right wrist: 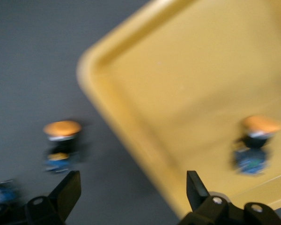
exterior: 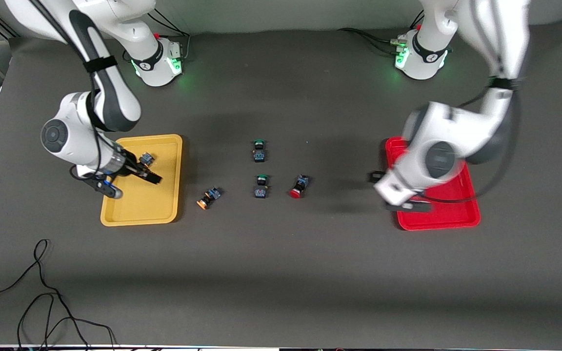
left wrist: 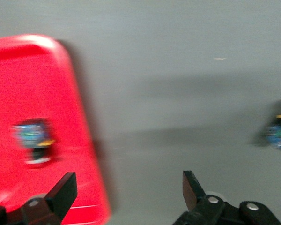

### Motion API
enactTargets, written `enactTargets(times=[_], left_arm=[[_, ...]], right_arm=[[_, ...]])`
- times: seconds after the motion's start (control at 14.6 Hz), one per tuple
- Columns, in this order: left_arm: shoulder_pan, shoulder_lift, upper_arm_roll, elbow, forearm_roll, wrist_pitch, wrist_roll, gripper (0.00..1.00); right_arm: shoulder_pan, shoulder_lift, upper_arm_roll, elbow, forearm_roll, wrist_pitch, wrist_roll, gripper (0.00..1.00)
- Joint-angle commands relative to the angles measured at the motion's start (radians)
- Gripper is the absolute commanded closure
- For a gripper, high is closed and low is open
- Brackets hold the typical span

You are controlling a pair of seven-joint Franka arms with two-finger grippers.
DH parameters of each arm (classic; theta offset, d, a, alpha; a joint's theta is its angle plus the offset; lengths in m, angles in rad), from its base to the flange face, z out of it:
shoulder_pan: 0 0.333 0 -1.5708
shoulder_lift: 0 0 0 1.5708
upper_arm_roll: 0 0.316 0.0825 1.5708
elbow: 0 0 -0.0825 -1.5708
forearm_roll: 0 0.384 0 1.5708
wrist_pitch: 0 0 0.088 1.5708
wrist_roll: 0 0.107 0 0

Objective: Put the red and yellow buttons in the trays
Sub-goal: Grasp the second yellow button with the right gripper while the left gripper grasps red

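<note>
The yellow tray (exterior: 139, 209) lies toward the right arm's end and holds an orange-yellow capped button (exterior: 146, 158), which also shows in the right wrist view (right wrist: 255, 145). My right gripper (exterior: 138, 187) hangs open and empty over this tray's edge (right wrist: 126, 117). A second orange-yellow button (exterior: 208, 199) lies on the table beside the tray (right wrist: 62, 145). A red-capped button (exterior: 299, 186) lies mid-table. The red tray (exterior: 451, 214) lies toward the left arm's end. My left gripper (exterior: 392, 191) is open and empty over its rim (left wrist: 91, 140). A button (left wrist: 33, 140) lies in the red tray, hidden by the arm in the front view.
Two green-capped buttons (exterior: 259, 150) (exterior: 260, 186) lie mid-table between the trays. A dark button (left wrist: 278, 133) shows on the table at the edge of the left wrist view. Black cables (exterior: 42, 302) lie near the table's front corner at the right arm's end.
</note>
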Motion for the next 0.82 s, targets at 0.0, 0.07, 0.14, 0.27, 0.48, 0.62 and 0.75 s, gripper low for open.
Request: enactTargets(times=[0.0,0.07,0.14,0.27,0.48,0.62,0.75], left_arm=[[-0.124,0.141,0.014,0.145,-0.009,0.020,-0.161,0.01],[-0.167,0.171,0.014,0.171,-0.009,0.037,-0.214,0.01],[-0.193,0.191,0.012,0.183,-0.009,0.054,-0.255,0.01],[-0.227,0.219,0.012,0.183,-0.010,0.115,-0.285,0.01],[-0.259,0.279,0.001,0.183,-0.009,0.219,-0.329,0.01],[-0.275,0.300,0.001,0.183,-0.009,0.261,-0.351,0.01],[-0.298,0.311,0.001,0.183,-0.009,0.266,-0.363,0.01]], right_arm=[[0.005,0.136,0.111,0.197,0.024,-0.054,0.221,0.00],[0.006,0.176,0.135,0.232,0.024,-0.052,0.270,0.00],[0.009,0.208,0.151,0.252,0.021,-0.046,0.295,0.00],[0.017,0.267,0.157,0.257,0.018,0.012,0.297,0.00],[0.040,0.351,0.157,0.246,0.018,0.110,0.321,0.00],[0.041,0.383,0.157,0.231,0.016,0.164,0.323,0.00],[0.051,0.402,0.159,0.213,0.016,0.216,0.323,0.11]])
